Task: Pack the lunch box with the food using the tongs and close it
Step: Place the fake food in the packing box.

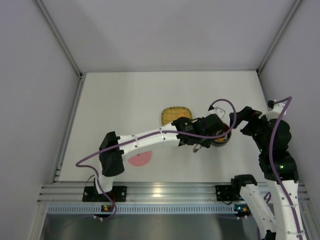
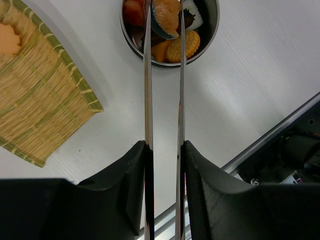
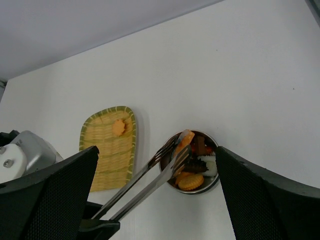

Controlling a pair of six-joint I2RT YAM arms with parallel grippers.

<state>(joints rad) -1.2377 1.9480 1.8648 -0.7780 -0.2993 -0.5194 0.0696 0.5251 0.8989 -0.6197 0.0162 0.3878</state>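
Running off-frame above: tongs (image 2: pixel 148 75) and lunch box (image 2: pixel 211 25)

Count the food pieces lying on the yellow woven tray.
1: an orange flower-shaped piece near one end of the yellow woven tray; part of the tray is hidden, so others may be unseen.

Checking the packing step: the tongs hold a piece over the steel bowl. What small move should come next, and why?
Probably ease the left gripper slightly open so the tongs release the orange-and-dark piece: it hangs over the steel bowl, above the other food. One orange piece remains on the woven tray.
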